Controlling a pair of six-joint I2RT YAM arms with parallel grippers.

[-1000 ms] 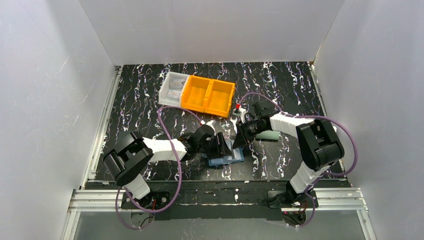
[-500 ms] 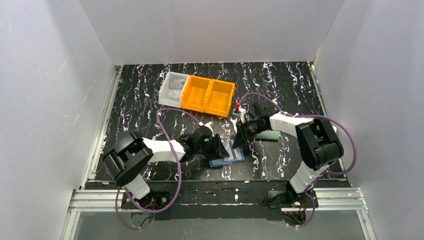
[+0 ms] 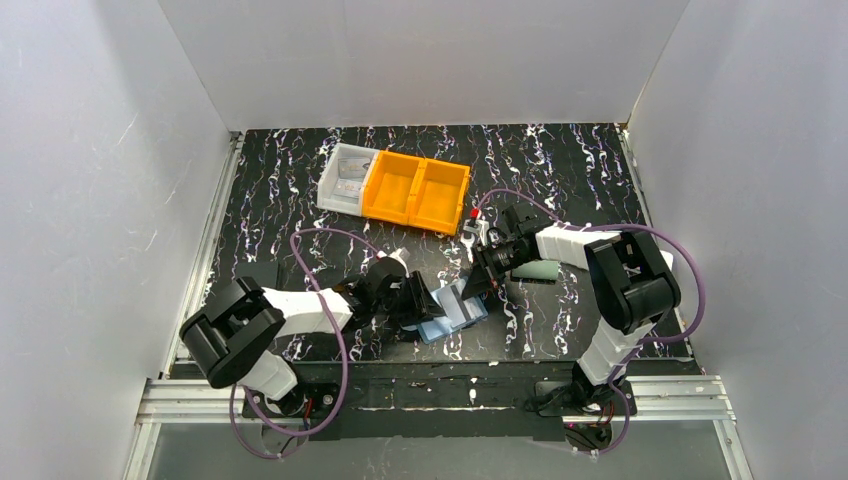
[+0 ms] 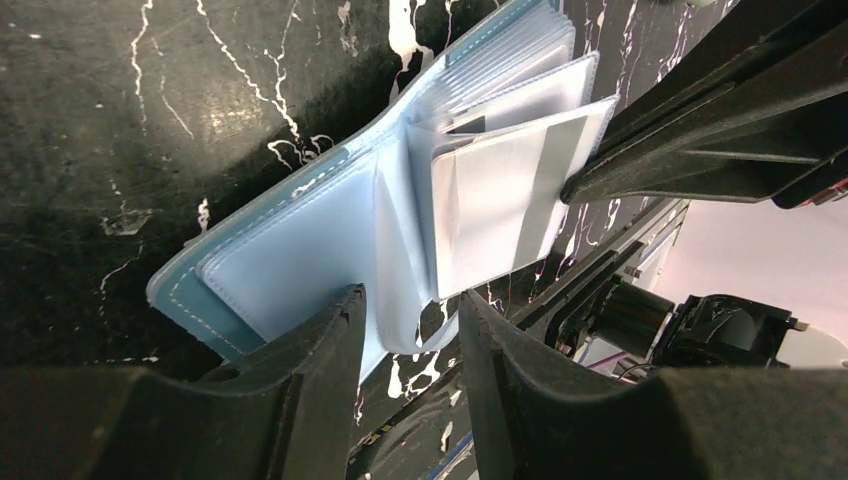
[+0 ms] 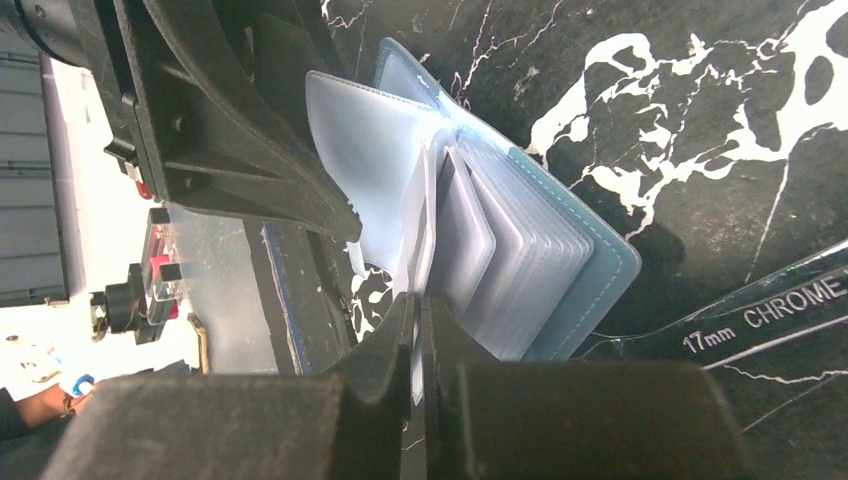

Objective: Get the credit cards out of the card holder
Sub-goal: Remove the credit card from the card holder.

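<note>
A black table (image 3: 560, 160) veined in white is shown. Laid directly on it are an orange bin (image 3: 416, 190), a clear tray (image 3: 343, 178) touching the bin's left side, the opened blue card holder (image 3: 455, 312), a grey-green wallet (image 3: 540, 270) and a wrench (image 5: 760, 315) just beside the holder.

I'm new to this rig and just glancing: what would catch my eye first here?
The orange bin at the back stands out most. In front of it, the blue card holder sits fanned open, the right gripper pinching one clear pocket leaf, the left gripper straddling its edge.
</note>
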